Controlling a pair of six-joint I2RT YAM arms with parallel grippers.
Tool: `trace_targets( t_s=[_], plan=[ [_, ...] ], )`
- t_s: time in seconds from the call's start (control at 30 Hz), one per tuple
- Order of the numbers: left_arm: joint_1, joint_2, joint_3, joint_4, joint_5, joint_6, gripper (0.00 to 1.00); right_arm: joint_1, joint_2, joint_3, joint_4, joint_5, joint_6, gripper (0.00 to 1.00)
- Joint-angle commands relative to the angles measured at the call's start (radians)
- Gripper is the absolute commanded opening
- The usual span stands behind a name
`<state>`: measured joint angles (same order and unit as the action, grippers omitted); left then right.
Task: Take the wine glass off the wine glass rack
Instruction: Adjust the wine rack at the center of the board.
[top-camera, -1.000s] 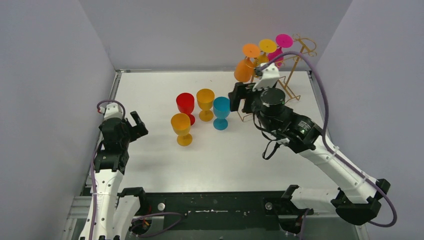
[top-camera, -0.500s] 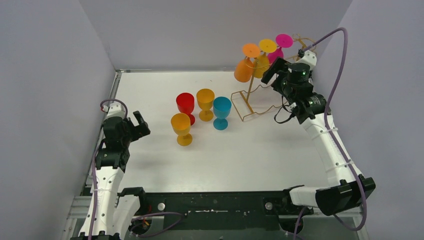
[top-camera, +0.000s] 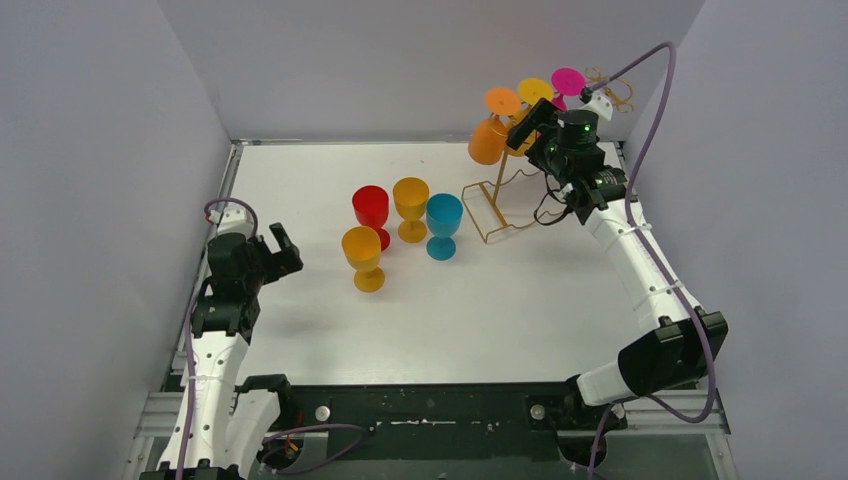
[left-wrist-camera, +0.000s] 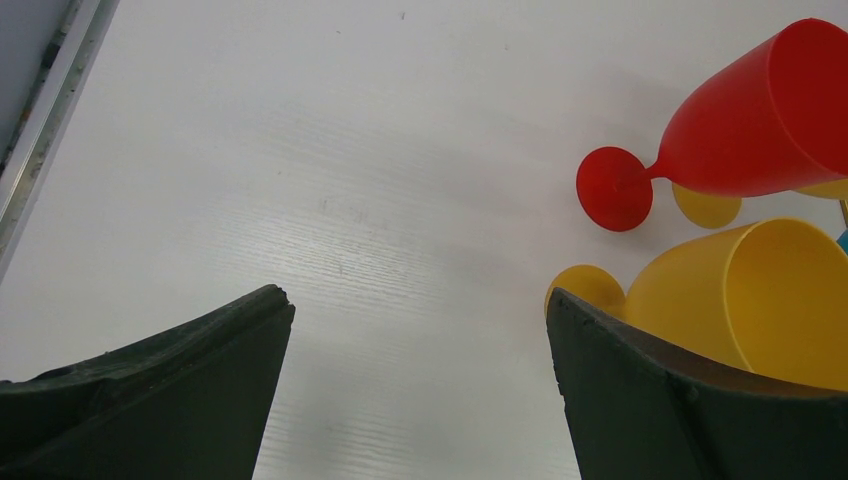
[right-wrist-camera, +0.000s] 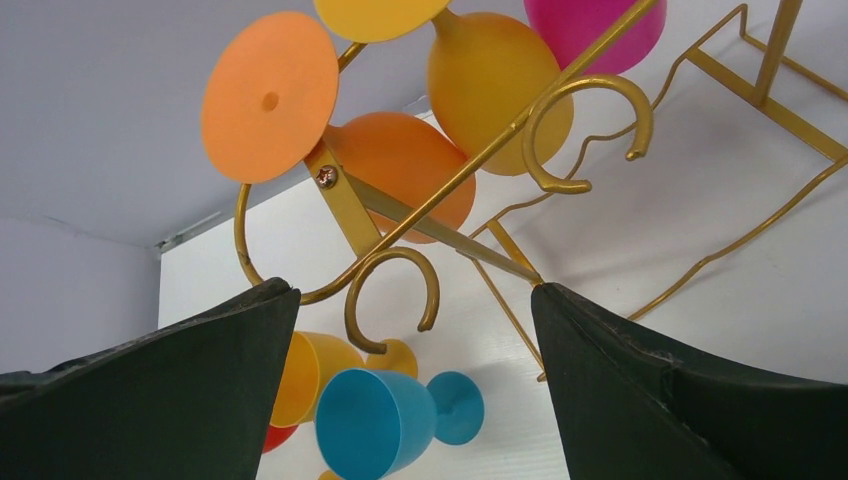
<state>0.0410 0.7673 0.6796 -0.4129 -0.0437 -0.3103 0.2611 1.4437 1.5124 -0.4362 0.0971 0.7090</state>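
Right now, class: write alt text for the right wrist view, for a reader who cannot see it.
An orange glass, a yellow glass and a pink glass hang upside down from a gold wire rack, seen from above between the fingers of the open right gripper. A blue glass stands on the table beneath.

Seven wine glasses are counted. Three are hung upside down on the single wine glass rack (top-camera: 490, 215): an orange glass (top-camera: 488, 142), a yellow hung glass (top-camera: 535, 92) and a magenta glass (top-camera: 568, 81). Four are stood on the surface (top-camera: 500, 300): a red glass (top-camera: 371, 208), a golden glass (top-camera: 410, 196), an amber glass (top-camera: 362, 248) and a blue glass (top-camera: 443, 215).
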Motion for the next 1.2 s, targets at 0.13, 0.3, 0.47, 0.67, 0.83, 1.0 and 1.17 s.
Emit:
trace_targets(
  t_s=[0.13, 0.3, 0.47, 0.67, 0.83, 1.0, 1.17],
  plan=[
    [0.003, -0.002, 0.004, 0.051, 0.024, 0.014, 0.98, -0.001, 0.054, 0.048, 0.050, 0.050, 0.007, 0.90],
    [0.003, -0.007, 0.004, 0.051, 0.023, 0.015, 0.97, -0.003, 0.072, 0.053, 0.050, 0.058, -0.011, 0.90],
    [0.003, -0.008, 0.002, 0.052, 0.026, 0.014, 0.97, -0.002, 0.073, 0.059, 0.016, 0.069, -0.036, 0.90],
    [0.003, -0.011, 0.000, 0.056, 0.033, 0.017, 0.97, -0.044, 0.036, 0.015, -0.020, 0.049, -0.103, 0.87],
    [0.002, -0.010, 0.001, 0.057, 0.037, 0.019, 0.97, -0.088, -0.002, -0.001, -0.042, 0.011, -0.140, 0.86],
    [0.002, -0.011, -0.001, 0.056, 0.042, 0.019, 0.97, -0.124, -0.020, 0.007, -0.080, -0.032, -0.165, 0.83],
    [0.003, -0.009, 0.000, 0.060, 0.044, 0.021, 0.97, -0.158, -0.058, 0.010, -0.110, -0.027, -0.198, 0.82]
  ],
)
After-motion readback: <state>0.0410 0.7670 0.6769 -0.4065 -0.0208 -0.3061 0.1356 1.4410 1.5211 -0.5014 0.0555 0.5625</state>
